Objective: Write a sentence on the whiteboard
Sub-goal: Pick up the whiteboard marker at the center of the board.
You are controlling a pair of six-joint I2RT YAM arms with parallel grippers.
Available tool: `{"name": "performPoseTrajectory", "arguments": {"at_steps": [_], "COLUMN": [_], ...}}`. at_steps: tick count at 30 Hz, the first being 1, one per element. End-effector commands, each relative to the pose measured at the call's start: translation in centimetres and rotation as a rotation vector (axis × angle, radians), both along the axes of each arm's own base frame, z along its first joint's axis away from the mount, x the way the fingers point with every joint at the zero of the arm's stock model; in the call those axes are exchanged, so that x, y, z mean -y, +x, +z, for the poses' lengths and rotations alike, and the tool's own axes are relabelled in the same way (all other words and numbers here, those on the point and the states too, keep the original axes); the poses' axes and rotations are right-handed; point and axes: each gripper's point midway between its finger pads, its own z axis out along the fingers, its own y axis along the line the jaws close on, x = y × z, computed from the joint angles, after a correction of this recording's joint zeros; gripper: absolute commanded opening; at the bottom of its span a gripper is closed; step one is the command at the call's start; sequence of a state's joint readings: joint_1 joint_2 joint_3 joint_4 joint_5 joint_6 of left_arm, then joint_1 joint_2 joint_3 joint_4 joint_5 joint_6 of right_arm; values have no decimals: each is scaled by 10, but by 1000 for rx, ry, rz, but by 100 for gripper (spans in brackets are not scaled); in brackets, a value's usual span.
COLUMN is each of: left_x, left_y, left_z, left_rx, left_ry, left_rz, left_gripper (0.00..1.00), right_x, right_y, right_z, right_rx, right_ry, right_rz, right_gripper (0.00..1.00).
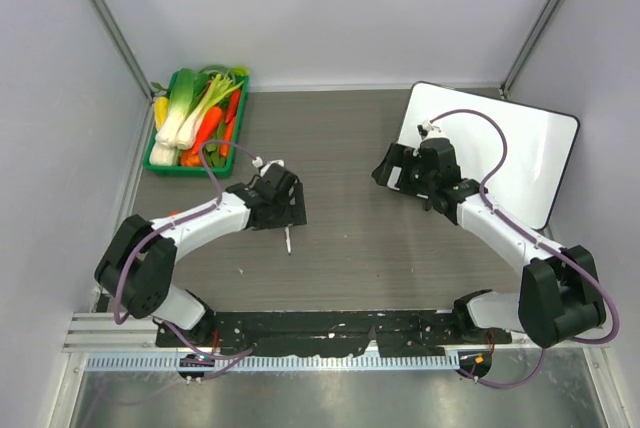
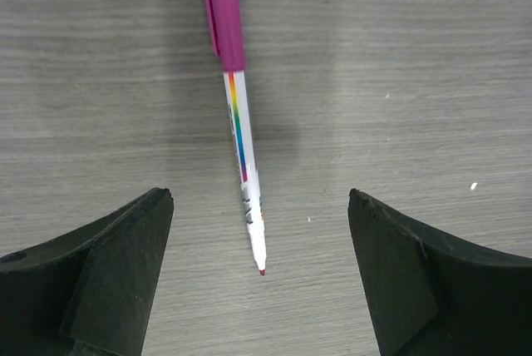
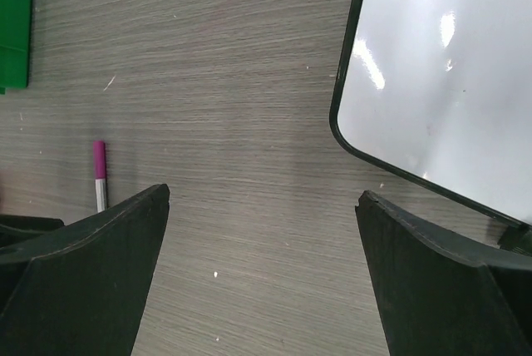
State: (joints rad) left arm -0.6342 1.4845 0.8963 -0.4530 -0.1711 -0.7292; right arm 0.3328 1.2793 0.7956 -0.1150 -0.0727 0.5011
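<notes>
Table (image 1: 350,148) carries one whiteboard (image 1: 540,158), one marker (image 2: 241,131), one green tray (image 1: 170,169); left pincer (image 2: 259,200) and right pincer (image 3: 264,195) both gape wide, empty.

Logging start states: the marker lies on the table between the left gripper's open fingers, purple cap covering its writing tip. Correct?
No. The marker lies on the table between the left gripper's open fingers, but its writing tip is bare; the purple cap sits on the opposite end. The left wrist view shows it.
</notes>
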Motion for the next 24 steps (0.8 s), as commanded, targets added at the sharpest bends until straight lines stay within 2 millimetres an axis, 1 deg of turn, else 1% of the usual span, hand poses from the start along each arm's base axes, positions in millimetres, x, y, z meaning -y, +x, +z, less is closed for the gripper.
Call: {"name": "performPoseTrajectory", "arguments": {"at_steps": [1,5,7,9,10,11,12,14,15,18,19,21,24], "left_x": [1,7,8,3,0,-2,-3,-4,-5,-6,-4,0,15], "left_y": [-10,-24,-28,-32,-33,-34,-34,-35,-36,-36,-34,-32,-25], "left_z": [-11,-31,-40,-49,-52,-55,-57,-59,-60,-56,-52,-40,-12], "left_rx": [1,-36,-51,-66,-75,-78,-78,-70,-70,-53,-40,-13,56], "left_ry": [27,34,54,116,142,168,183,207,211,204,191,168,89], "left_rz": [40,19,7,7,8,9,2,-9,-11,-25,-34,-55,-116], "left_gripper": [86,72,70,68,65,61,51,39,28,4,0,0,0], "right_x": [-4,-4,-3,-4,-5,-6,-6,-8,-8,-12,-13,-20,-36], "right_y": [2,1,2,3,3,3,2,2,2,0,0,-2,-9], "right_z": [1,-3,-4,-6,-4,-3,-4,-4,-4,-1,1,3,13], "right_rx": [21,14,18,12,13,14,13,20,17,13,16,28,45], "right_ry": [14,1,-4,-10,-6,-4,-6,-7,-8,-1,3,21,81], "right_rz": [9,19,18,24,31,33,40,60,61,87,92,140,228], "right_gripper": [99,99,99,99,99,99,99,99,99,99,99,99,99]}}
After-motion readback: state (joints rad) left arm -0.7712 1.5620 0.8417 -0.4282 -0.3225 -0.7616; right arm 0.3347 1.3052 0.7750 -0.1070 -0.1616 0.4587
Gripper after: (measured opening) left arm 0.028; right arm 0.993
